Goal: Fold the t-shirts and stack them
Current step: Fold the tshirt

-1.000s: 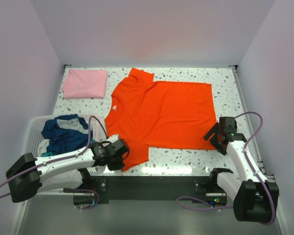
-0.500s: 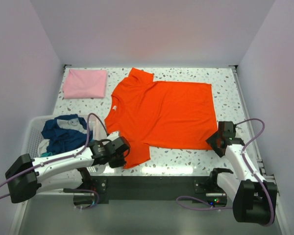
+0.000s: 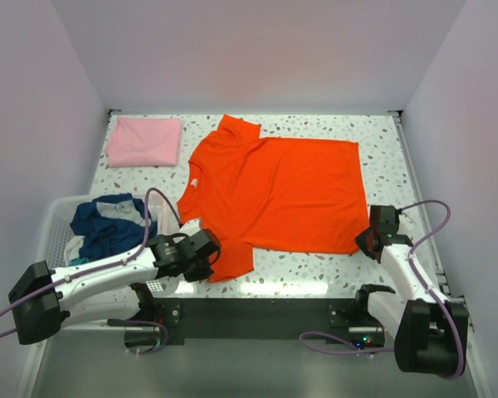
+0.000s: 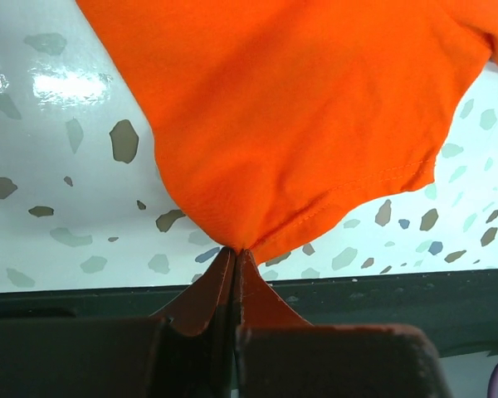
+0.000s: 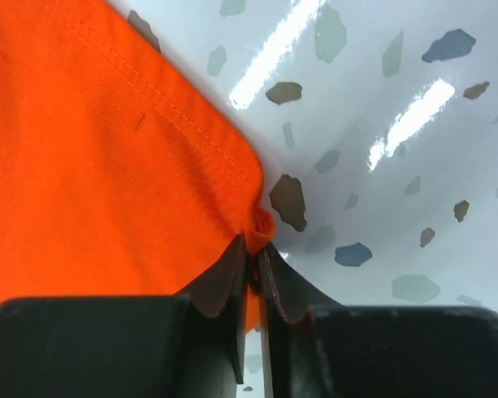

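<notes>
A bright orange-red t-shirt (image 3: 274, 195) lies spread flat on the speckled table. My left gripper (image 3: 207, 264) is shut on its near sleeve; the wrist view shows that cloth (image 4: 299, 124) bunched into the pinched tips of the left gripper (image 4: 235, 250). At the shirt's near right hem corner my right gripper (image 3: 367, 240) is shut, and its wrist view has the hem (image 5: 108, 141) caught in the right gripper (image 5: 253, 245). A folded pale pink t-shirt (image 3: 144, 141) rests at the far left. Dark blue and teal t-shirts (image 3: 108, 225) lie crumpled in the basket.
The white slatted basket (image 3: 54, 220) stands at the near left, beside my left arm. White walls close in the table at left, right and back. A dark rail (image 3: 257, 311) runs along the near edge between the arm bases.
My right gripper dropped onto the shirt's near right hem corner and closed on it. The left gripper kept its hold on the sleeve and rose slightly.
</notes>
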Controlling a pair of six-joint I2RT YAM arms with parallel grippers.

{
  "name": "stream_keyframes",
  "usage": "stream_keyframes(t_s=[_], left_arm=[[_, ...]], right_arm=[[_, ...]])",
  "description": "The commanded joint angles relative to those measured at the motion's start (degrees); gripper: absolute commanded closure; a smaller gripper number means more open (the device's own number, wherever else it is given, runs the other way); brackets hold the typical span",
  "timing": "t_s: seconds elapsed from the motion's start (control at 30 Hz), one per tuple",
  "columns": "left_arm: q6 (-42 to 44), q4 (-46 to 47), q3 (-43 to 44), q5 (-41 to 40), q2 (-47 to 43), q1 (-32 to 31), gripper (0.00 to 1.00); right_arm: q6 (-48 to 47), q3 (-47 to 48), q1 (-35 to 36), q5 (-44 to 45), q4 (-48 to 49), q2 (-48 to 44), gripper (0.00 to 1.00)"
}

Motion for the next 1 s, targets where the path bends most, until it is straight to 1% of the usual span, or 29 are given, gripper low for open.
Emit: stream_keyframes(t_s=[0.0, 0.03, 0.2, 0.33, 0.47, 0.63, 0.77, 0.9, 0.97], left_arm=[[-1.41, -2.31, 2.98, -2.09, -1.32, -0.23, 1.0], [-1.58, -2.49, 3.07, -1.92, -1.5, -0.23, 1.0], [-3.51, -4.95, 2.89, -2.18, -3.6, -0.23, 1.0], [-3.34, -4.51, 2.01, -1.83, -7.2, -0.32, 1.0], [-1.59, -2.58, 2.36, -1.83, -8.18, -0.23, 1.0], [0.61, -1.61, 6.14, -5.25, -4.85, -0.14, 1.0], [3.15, -0.74, 9.91, -8.07, -1.5, 1.08, 1.0], [10.35, 4.53, 12.12, -5.44, 1.92, 6.62, 1.0], [12.12, 6.11, 12.99, -4.56, 2.89, 8.98, 1.0]], right_arm=[[1.07, -1.47, -0.12, -0.09, -4.0, -3.85, 0.92], [1.25, -1.47, -0.12, -0.18, -4.62, -4.91, 1.0], [2.31, -0.68, -0.12, -1.32, -9.44, -11.4, 1.0], [2.04, 0.64, -0.12, 0.43, -13.14, -14.49, 1.0], [1.08, 1.6, -0.12, 0.88, -14.38, -15.73, 1.0], [-0.68, 1.95, -0.12, -4.03, -11.31, -13.02, 1.0], [-2.35, 5.19, -0.12, -5.01, -11.04, -9.41, 0.99], [-5.16, 7.58, -0.12, -6.07, -10.78, -7.56, 1.0], [-5.95, 8.89, -0.12, -6.77, -10.43, -6.33, 1.0]])
